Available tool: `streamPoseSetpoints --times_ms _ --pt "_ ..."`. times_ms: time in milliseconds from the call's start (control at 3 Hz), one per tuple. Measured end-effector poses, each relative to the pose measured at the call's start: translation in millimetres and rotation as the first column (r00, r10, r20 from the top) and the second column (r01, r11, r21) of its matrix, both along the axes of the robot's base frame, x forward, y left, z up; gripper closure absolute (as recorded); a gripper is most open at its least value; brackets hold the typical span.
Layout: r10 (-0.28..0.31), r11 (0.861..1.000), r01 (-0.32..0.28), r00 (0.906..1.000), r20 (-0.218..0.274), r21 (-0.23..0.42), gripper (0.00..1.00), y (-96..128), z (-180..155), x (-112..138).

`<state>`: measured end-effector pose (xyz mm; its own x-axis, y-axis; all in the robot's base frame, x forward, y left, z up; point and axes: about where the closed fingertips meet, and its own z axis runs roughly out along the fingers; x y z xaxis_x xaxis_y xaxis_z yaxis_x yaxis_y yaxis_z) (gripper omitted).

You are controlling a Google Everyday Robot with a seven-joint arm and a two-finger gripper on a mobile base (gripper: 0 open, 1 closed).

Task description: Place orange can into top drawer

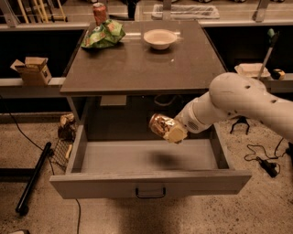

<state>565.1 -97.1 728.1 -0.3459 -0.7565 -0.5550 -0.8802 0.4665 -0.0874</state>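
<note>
The top drawer (151,180) is pulled wide open below the table, its grey front panel with a small dark handle (150,192) facing me; its inside looks bare. My gripper (168,130) reaches in from the right on a white arm and is shut on the orange can (159,124), which has a mottled orange-gold label. The can is tilted on its side and hangs in the air above the middle of the drawer's floor, casting a shadow there.
On the brown table top (137,68) stand a white bowl (160,38), a green chip bag (103,34) and a red can (99,12). A cardboard box (33,69) sits at the left. Cables and a black pole (33,179) lie on the floor.
</note>
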Motion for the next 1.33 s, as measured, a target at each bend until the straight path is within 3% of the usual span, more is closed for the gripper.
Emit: streamPoseSetpoints --times_ms 333,667,1333 --pt "0.087 0.996 -0.088 0.9957 -0.031 -0.03 1.0 36 -45 7" --pt "0.13 0.991 -0.132 0.9896 -0.06 -0.026 1.0 58 -77 10" --pt "0.173 0.985 -0.171 0.9821 -0.076 0.027 0.59 87 -101 20"
